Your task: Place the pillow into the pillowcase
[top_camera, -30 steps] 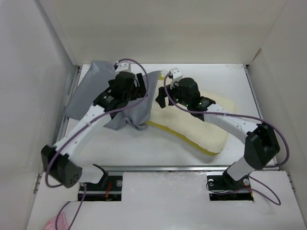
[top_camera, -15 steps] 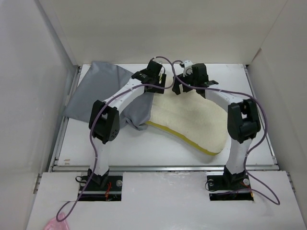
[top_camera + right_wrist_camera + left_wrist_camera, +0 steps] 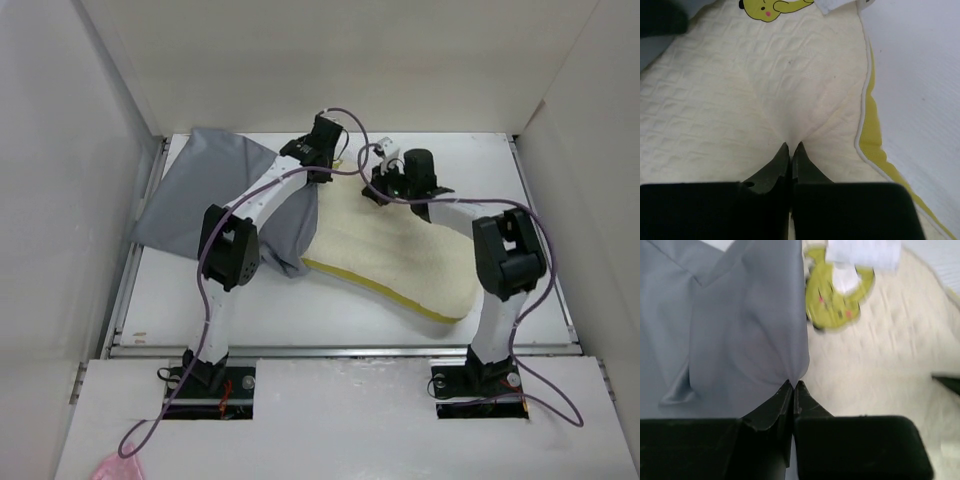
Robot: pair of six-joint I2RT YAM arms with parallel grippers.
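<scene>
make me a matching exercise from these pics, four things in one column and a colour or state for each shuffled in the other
1. pillow
2. pillowcase
3. left gripper
4. right gripper

a. grey and wrinkled
b. shut on a pinch of cream quilted cover
c. cream with a yellow edge band
d. shut on the edge of grey cloth

Pairs: 1-c, 2-a, 3-d, 4-b
</scene>
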